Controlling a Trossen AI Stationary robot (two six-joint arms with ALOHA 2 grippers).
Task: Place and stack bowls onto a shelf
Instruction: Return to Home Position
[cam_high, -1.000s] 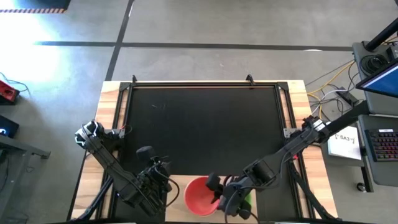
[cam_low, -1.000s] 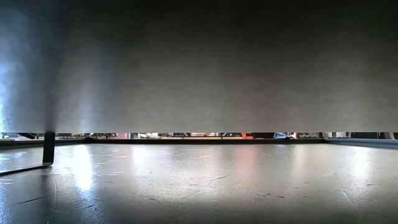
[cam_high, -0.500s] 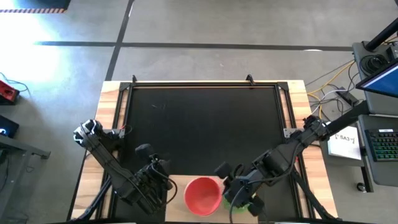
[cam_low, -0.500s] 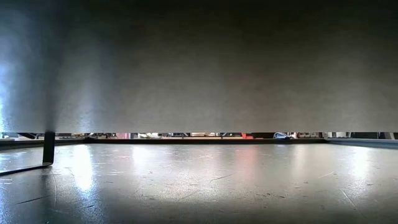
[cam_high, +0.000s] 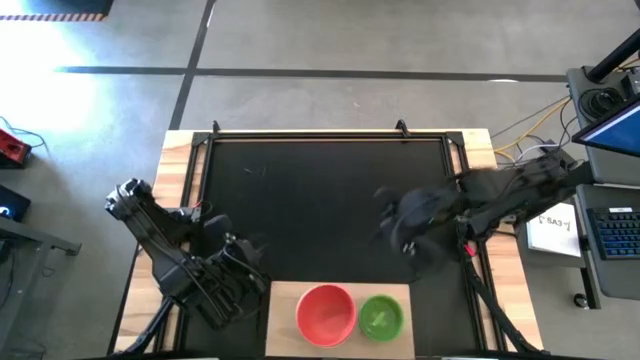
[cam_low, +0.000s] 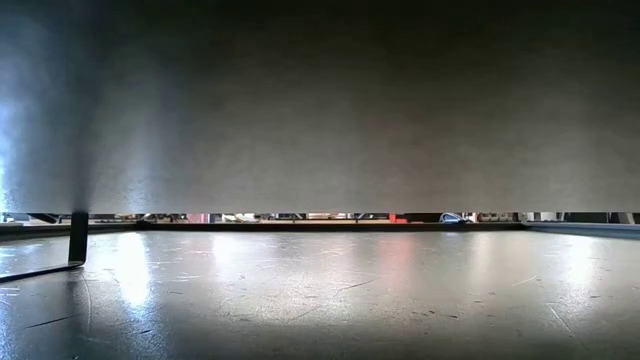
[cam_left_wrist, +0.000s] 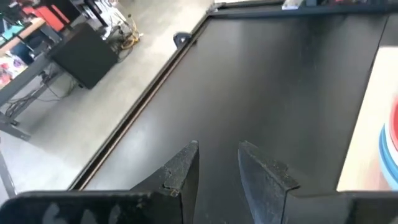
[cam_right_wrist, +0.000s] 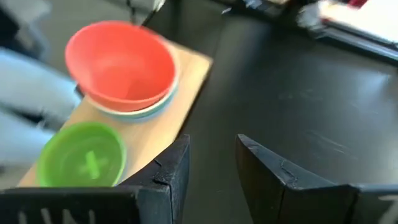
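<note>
The shelf (cam_high: 285, 300) is a pale wood panel at the near edge of the black mat (cam_high: 320, 190). A red bowl (cam_high: 326, 313) tops a stack on it, with paler rims (cam_right_wrist: 146, 112) showing beneath. A bright green bowl (cam_high: 381, 316) stands on its base on the shelf, right of the stack. My right gripper (cam_high: 392, 226) hovers over the mat, far and right of the bowls, blurred; its wrist view shows it open and empty (cam_right_wrist: 211, 168). My left gripper (cam_high: 238, 252) hangs left of the shelf, open with nothing between its fingers (cam_left_wrist: 217, 168).
Wooden side strips (cam_high: 178, 200) and a metal frame (cam_high: 330, 135) border the mat. A desk with a keyboard and papers (cam_high: 560, 225) stands off the table's right edge. In the left wrist view the stack's rims (cam_left_wrist: 392, 140) show at the shelf's edge.
My right gripper has drawn away from the green bowl, rising and swinging toward the far right over the mat; the green bowl stays on the shelf beside the red stack. My left gripper has risen a little and pulled toward the table's left edge.
</note>
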